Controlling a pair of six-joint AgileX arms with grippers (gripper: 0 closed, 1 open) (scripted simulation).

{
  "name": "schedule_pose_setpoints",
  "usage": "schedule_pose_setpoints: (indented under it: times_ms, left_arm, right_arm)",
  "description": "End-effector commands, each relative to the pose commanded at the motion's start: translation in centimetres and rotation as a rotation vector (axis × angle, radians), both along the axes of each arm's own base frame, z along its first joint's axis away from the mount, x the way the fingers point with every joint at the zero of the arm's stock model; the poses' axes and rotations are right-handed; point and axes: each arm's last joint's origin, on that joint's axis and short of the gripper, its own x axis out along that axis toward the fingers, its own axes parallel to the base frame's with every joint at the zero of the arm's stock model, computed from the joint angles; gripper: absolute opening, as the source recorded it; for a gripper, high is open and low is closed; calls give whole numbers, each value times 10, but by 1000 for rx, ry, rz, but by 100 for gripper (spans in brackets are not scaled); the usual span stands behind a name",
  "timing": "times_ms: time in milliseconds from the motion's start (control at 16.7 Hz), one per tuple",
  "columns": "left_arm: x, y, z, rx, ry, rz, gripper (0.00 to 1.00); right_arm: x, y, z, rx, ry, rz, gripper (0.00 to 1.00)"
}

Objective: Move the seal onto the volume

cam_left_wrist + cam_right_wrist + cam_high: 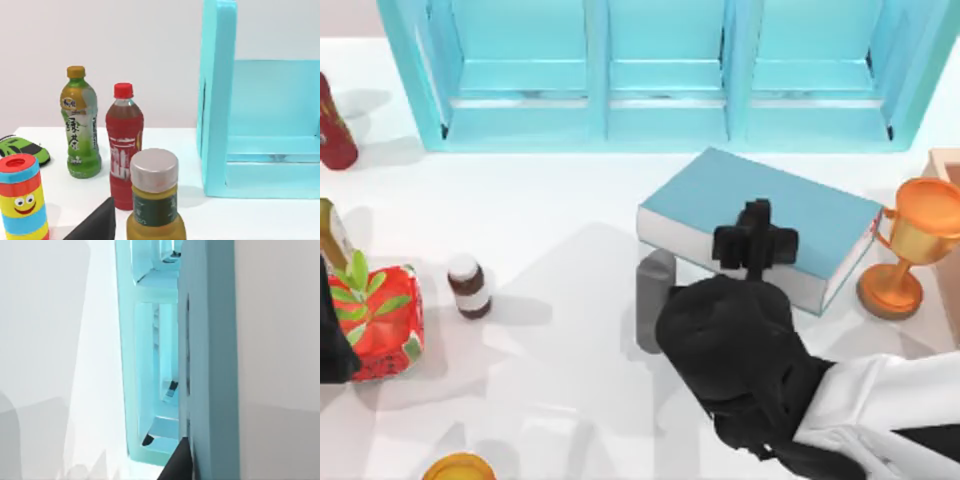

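Your top view looks straight down on the table (550, 260), with the light-blue shelf unit (660, 75) along its far edge — take that as your landmark. Your left wrist view sits low, near table height, facing level toward the shelf unit (260, 125) past a cluster of bottles (125, 150) just beside it. Your right wrist view is rolled sideways and sits close — the shelf unit (150, 340) stands beyond a teal slab (210, 360) pressed near the lens. All three views share the shelf unit.
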Motion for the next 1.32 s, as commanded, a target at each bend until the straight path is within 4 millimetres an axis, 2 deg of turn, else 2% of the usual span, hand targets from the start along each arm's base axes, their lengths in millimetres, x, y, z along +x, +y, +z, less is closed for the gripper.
schedule_pose_setpoints:
  times_ms: [180,480,660,780,960,1140,1320]
  left_arm:
    - [0,0,0,0,0,0,100]
    - [0,0,0,0,0,0,100]
    - [0,0,0,0,0,0,100]
    - [0,0,0,0,0,0,100]
    - [0,0,0,0,0,0,100]
    - [0,0,0,0,0,0,100]
    - [0,0,0,0,0,0,100]
  right_arm:
    - [-5,3,-2,9,5,17,0]
    - [-31,24,-3,91,-8,102,0]
    - [-40,29,-12,94,-8,128,0]
    - [-38,27,-21,68,0,129,0]
    - [-23,17,-30,23,8,87,0]
    - [-4,2,-32,3,5,14,0]
    - [-1,1,-32,1,4,4,0]
